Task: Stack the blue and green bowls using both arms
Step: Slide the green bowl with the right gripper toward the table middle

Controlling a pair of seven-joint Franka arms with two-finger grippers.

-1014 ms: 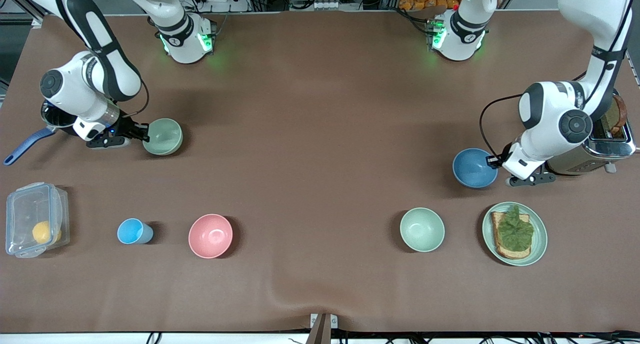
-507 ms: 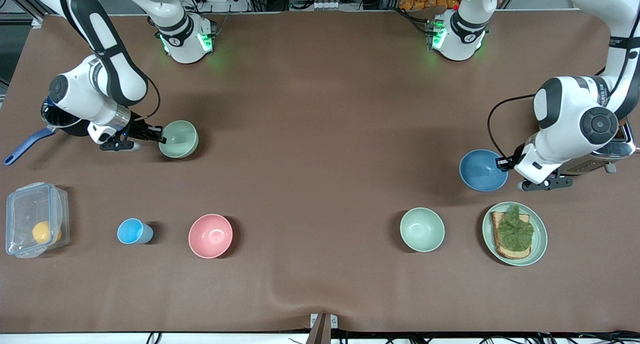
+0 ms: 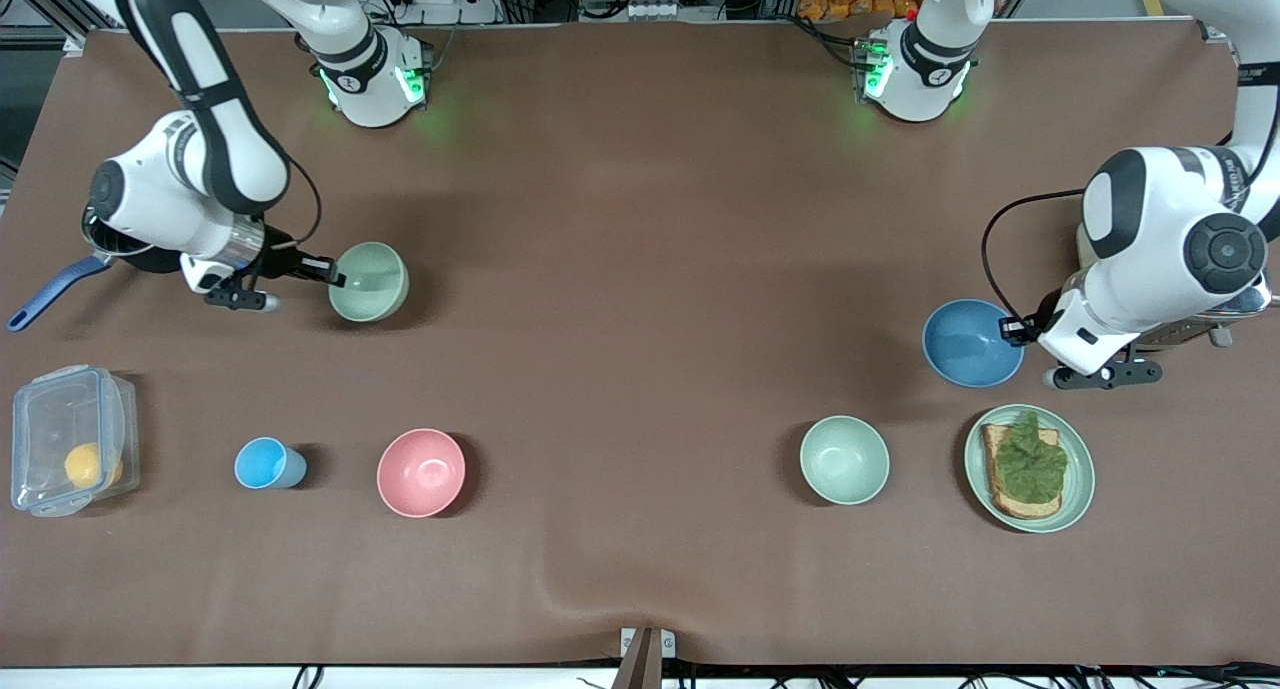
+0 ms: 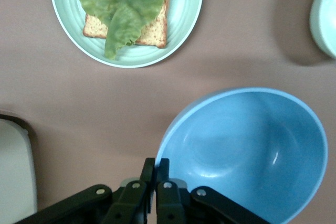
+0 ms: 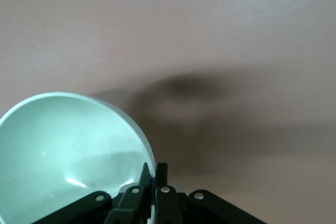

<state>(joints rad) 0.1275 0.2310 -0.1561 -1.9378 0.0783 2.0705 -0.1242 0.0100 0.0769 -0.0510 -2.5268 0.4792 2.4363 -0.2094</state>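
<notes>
The sage green bowl (image 3: pixel 372 283) hangs just above the table toward the right arm's end, with my right gripper (image 3: pixel 335 275) shut on its rim. In the right wrist view the green bowl (image 5: pixel 63 150) is pinched at its edge by the right gripper (image 5: pixel 153 169), one finger inside and one outside. The blue bowl (image 3: pixel 970 344) is held over the table toward the left arm's end, next to the toaster (image 3: pixel 1215 304). My left gripper (image 3: pixel 1012 329) is shut on its rim. The left wrist view shows the blue bowl (image 4: pixel 252 145) clamped by the left gripper (image 4: pixel 156 162).
Nearer the camera stand a mint bowl (image 3: pixel 844 459), a green plate (image 3: pixel 1078 489) with toast and lettuce, a pink bowl (image 3: pixel 421 472), a small blue cup (image 3: pixel 265 463) and a clear box (image 3: pixel 68 437). A pan with a blue handle (image 3: pixel 50 291) lies under the right arm.
The right gripper has carried the green bowl toward the middle of the table. The left gripper has shifted the blue bowl a little toward the left arm's end. Both grips are unchanged.
</notes>
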